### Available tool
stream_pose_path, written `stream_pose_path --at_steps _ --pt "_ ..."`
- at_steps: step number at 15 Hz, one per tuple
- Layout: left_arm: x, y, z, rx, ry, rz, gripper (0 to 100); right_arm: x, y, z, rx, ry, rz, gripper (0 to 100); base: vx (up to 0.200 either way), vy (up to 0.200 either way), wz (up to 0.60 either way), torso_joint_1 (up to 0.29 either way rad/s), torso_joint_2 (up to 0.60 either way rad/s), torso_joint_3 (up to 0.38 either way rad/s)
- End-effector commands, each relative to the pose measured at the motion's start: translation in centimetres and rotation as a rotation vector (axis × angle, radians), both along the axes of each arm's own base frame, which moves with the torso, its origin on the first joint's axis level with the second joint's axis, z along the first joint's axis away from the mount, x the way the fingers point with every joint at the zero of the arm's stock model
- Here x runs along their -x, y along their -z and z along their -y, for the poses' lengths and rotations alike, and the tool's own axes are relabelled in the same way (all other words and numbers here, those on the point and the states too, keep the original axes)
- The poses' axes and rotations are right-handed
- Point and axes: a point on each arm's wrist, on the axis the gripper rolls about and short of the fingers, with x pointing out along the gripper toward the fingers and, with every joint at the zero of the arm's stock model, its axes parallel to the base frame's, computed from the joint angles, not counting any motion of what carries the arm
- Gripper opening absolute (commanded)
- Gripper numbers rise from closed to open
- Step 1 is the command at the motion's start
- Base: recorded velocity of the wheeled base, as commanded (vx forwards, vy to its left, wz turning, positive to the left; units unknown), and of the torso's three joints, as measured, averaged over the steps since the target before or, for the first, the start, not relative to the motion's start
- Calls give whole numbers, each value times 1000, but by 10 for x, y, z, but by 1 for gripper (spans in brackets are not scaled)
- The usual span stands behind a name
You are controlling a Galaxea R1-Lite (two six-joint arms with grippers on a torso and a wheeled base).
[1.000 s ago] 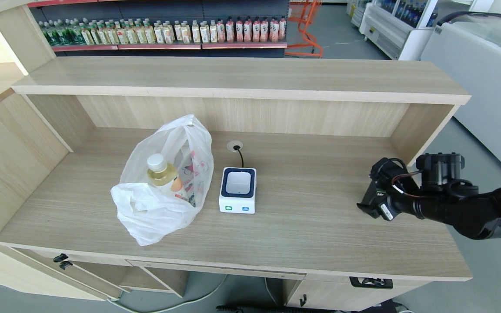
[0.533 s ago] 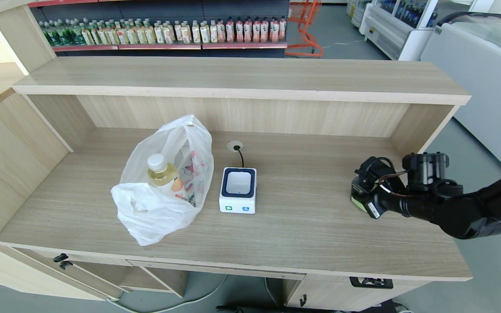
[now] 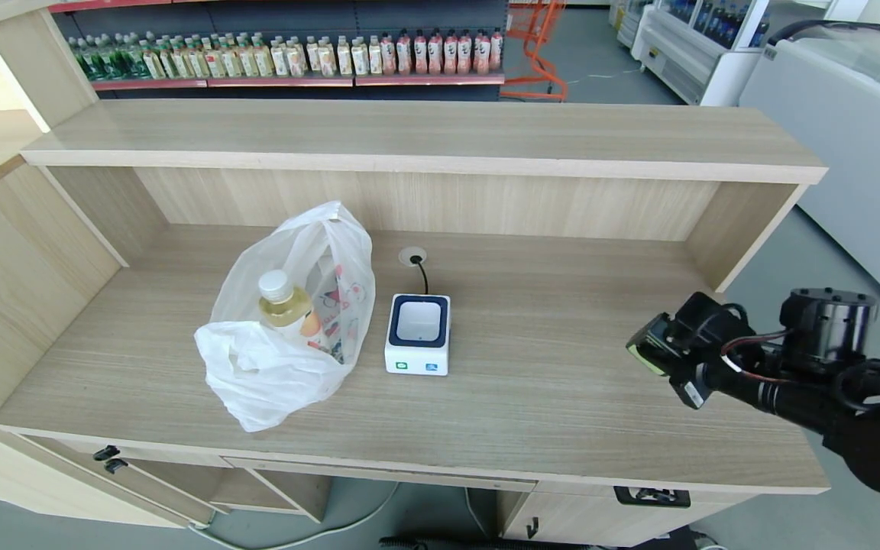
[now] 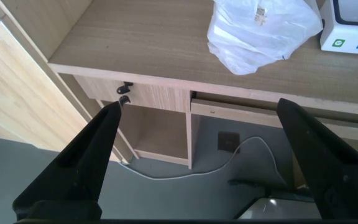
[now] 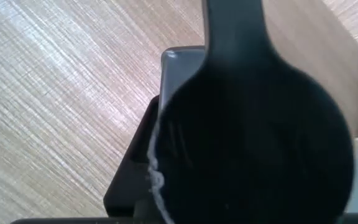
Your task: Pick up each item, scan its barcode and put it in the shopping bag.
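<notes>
Left fingers (image 4: 79, 162) spread, shopping bag (image 4: 260, 31) beyond

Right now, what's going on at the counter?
The bag sits on the counter just left of the scanner, with a bottle standing inside it. The right gripper hangs over the counter's right end; it holds a black object. The left gripper is open and empty, raised in front of the counter near the bag.
</notes>
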Motion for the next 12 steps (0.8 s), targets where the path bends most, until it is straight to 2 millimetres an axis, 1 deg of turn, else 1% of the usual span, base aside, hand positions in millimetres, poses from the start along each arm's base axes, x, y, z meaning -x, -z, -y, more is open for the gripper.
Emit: stream_pose_path --at_steps 1,3,4,5,7,8,10,12 --pt "0 0 0 0 0 1 100 30 -37 10 134 -122 229 0 0 0 0 0 0 0" --pt "0 0 0 0 0 1 100 34 -36 8 302 -485 385 0 0 0 0 0 0 0" --pt "0 0 0 0 0 1 100 37 -30 3 413 -653 471 0 0 0 0 0 0 0" --pt "0 0 0 0 0 1 100 42 -21 -6 482 -814 527 0 0 0 0 0 0 0" --pt "0 0 0 0 0 1 100 49 -12 -14 629 -972 634 0 0 0 0 0 0 0" --pt "0 0 0 0 0 1 100 53 -10 -19 644 -1035 686 0 0 0 0 0 0 0" --pt "0 0 0 0 0 1 100 56 -10 -31 776 -1112 872 0 0 0 0 0 0 0" --pt "0 0 0 0 0 1 100 61 -7 -50 822 -1201 1003 0 0 0 0 0 0 0"
